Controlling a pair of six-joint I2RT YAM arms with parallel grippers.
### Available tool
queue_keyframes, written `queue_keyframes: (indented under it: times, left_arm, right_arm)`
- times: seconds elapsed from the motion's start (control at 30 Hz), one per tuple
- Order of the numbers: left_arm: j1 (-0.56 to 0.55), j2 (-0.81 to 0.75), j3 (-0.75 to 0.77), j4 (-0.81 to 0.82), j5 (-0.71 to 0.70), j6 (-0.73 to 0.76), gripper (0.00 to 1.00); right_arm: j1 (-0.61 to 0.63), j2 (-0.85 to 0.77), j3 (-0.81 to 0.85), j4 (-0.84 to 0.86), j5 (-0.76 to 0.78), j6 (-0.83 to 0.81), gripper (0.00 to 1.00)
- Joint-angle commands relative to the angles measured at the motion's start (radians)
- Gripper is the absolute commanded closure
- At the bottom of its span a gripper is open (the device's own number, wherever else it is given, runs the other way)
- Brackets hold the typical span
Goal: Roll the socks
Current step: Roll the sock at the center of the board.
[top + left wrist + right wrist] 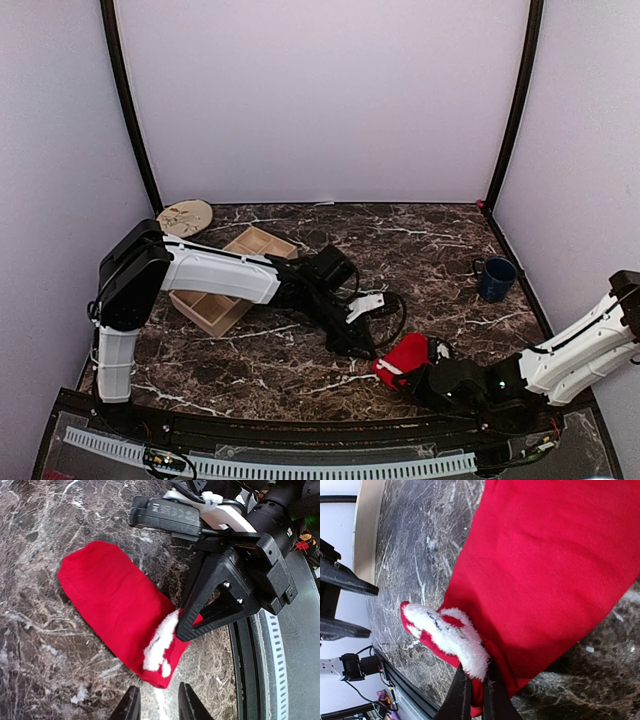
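Red sock [403, 356] at the counter [400, 250]'s near edge, right end effector [476, 692] clamped on it.
Its long axis slants away from that edge; left end effector [157, 707], apart and empty, hovers at its white near end.

I see soft, even light, faint shadows on the table [420, 240]. Wrist views blur slightly up close.

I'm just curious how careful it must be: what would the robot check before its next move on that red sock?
1. Right gripper shut on red sock edge beside white patch: ok.
2. Left gripper open, empty, beside sock: ok.
3. Sock flat on table: ok.
4. Second sock located: cannot tell, none visible.
5. Blue mug, wooden tray apart from sock: ok.
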Motion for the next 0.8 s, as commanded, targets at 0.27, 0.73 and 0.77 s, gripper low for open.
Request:
queue_keyframes:
  times: [0.27,0.73,0.77]
  left_arm:
    - [-0.08,0.014,0.022,-0.067,-0.131,0.165,0.68]
    - [-0.158,0.019,-0.004,0.02,-0.412,0.257,0.68]
    - [-0.16,0.017,-0.009,0.034,-0.439,0.255,0.68]
  right_arm:
    - [-0.007,-0.043,-0.053,0.026,-0.016,0.097,1.0]
    - [-0.006,-0.058,-0.083,0.047,-0.038,0.111,1.0]
    - [-0.007,-0.066,-0.086,0.042,-0.04,0.11,1.0]
